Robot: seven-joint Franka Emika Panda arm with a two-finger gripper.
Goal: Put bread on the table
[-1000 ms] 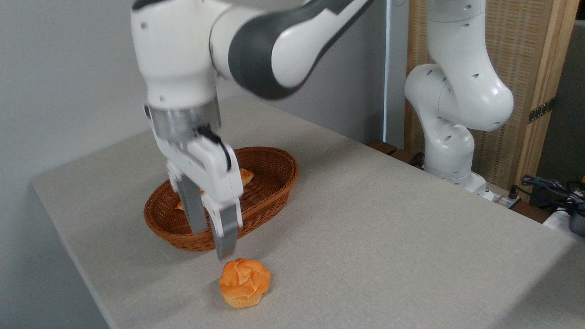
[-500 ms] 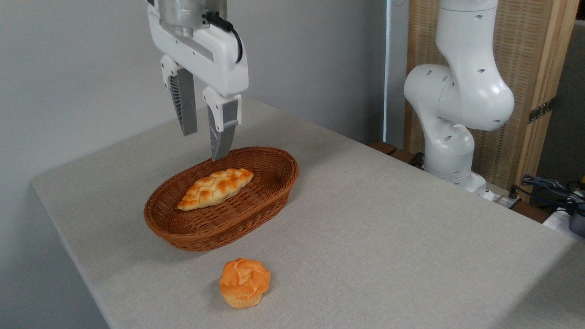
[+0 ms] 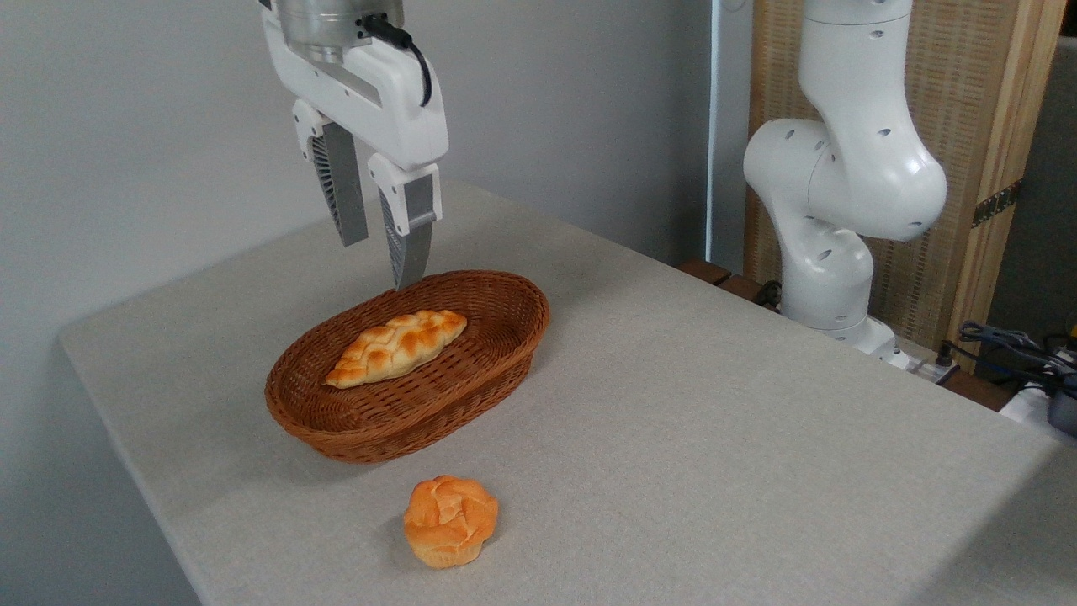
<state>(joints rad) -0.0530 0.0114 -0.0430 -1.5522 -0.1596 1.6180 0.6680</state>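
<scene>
Bread [image 3: 450, 520] orange-golden – basket [image 3: 505, 337] brown (woven), table [image 3: 715, 421] speckled grey-beige.

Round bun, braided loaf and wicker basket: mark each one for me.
Round bun [image 3: 450, 520], fixed camera, on its cracked top.
Braided loaf [image 3: 395, 346], fixed camera, on the middle of its plaited crust.
Wicker basket [image 3: 496, 370], fixed camera, on its outer right wall.
</scene>
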